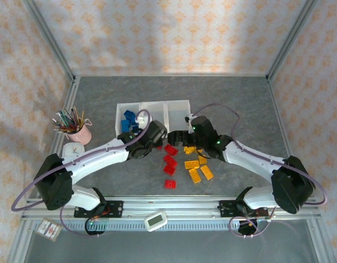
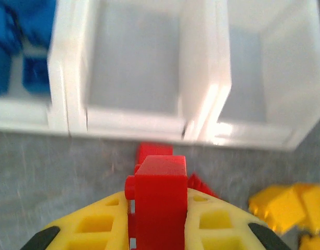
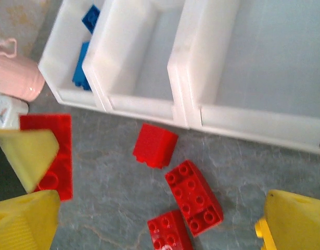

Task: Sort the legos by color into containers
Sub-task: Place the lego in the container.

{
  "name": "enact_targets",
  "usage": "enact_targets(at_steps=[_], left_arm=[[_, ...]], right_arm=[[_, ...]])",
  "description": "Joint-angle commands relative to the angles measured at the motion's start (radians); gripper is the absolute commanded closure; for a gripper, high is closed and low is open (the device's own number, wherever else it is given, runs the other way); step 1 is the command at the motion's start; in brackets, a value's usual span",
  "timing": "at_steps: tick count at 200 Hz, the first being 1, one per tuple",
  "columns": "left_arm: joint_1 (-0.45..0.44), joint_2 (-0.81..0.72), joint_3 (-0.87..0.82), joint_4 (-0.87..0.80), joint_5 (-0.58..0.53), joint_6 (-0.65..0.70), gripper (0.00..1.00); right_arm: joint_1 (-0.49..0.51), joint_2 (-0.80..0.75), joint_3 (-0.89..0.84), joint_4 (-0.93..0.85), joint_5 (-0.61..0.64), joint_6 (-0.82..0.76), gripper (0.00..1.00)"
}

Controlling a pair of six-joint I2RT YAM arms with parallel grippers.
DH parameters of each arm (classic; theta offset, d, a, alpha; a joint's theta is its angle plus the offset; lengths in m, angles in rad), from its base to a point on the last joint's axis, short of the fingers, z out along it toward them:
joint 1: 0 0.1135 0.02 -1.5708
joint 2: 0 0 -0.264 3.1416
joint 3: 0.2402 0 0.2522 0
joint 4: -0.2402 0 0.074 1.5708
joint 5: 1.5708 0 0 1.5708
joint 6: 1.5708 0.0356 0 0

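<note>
My left gripper (image 2: pixel 160 200) is shut on a red lego (image 2: pixel 161 182), which stands upright between the yellow fingers just in front of the containers (image 2: pixel 201 78). From above, the left gripper (image 1: pixel 159 141) sits at the front wall of the middle container (image 1: pixel 153 112). The left container holds blue legos (image 1: pixel 129 120). My right gripper (image 3: pixel 160 211) is open over loose red legos (image 3: pixel 193 198) on the table, close beside the left one (image 1: pixel 182 138). The held red lego (image 3: pixel 50 151) also shows at the left of the right wrist view. Yellow legos (image 1: pixel 198 167) lie to the right.
A pink cup of pencils (image 1: pixel 78 129) stands left of the containers. Red legos (image 1: pixel 169 161) lie in a line in front of the grippers. A small white device (image 1: pixel 155 220) rests on the front rail. Metal frame posts edge the table.
</note>
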Motion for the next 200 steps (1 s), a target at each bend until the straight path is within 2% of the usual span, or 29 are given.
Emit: enact_targets(at_steps=[1,58,115,142,165,200], left_arm=[[0.060,0.075,0.093,0.002,-0.084,0.129,0.78],[0.180,0.364,0.358,0.003,-0.096,0.243,0.78],[0.265,0.596,0.503,0.058,-0.011,0.280,0.77],[0.275,0.671,0.590,0.005,-0.018,0.289,0.67],[0.275,0.664,0.587,0.006,-0.003,0.298,0.55],[0.275,0.618,0.563,-0.034,-0.007,0.293,0.49]], right_arm=[[-0.046,0.041,0.029,0.037,0.000,0.037,0.00],[-0.101,0.072,0.040,0.099,-0.007,0.032,0.00],[-0.107,0.121,0.065,0.129,-0.026,-0.008,0.00],[-0.110,0.130,0.079,0.117,-0.022,-0.020,0.00],[-0.112,0.122,0.083,0.108,-0.018,-0.031,0.00],[-0.112,0.103,0.091,0.085,-0.032,-0.044,0.00]])
